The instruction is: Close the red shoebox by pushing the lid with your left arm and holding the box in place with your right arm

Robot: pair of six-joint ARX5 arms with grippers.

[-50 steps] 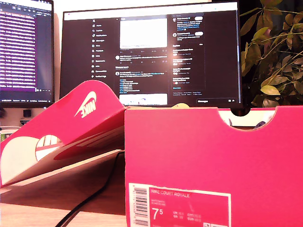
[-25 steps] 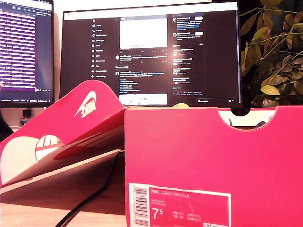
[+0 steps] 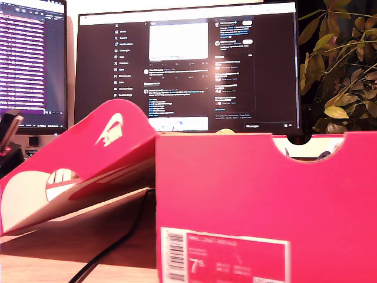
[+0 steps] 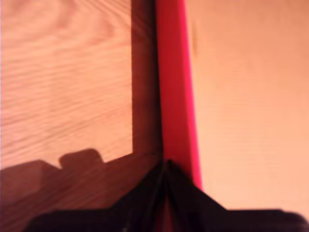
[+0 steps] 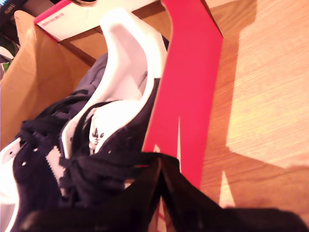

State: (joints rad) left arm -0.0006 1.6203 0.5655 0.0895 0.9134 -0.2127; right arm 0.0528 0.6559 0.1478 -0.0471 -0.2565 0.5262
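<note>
The red shoebox (image 3: 265,194) fills the exterior view's right, and its open lid (image 3: 88,159) slopes down toward that view's left. My first gripper (image 4: 166,166) is shut on the lid's red rim (image 4: 174,87), with a thin red sliver showing between its fingers. A dark arm part (image 3: 9,138) shows at the exterior view's left edge, by the lid's low end. My second gripper (image 5: 159,159) straddles the box's red side wall (image 5: 188,82) and is shut on it. A navy and white shoe (image 5: 120,77) lies inside the box.
A black cable (image 3: 118,242) runs across the wooden table (image 4: 63,72) under the lid. Two monitors (image 3: 188,65) (image 3: 29,59) stand behind the box. A leafy plant (image 3: 341,65) is at the exterior view's upper right.
The lid has barely moved. A dark arm part has come into the exterior view at its left edge. The box has stayed in place.
</note>
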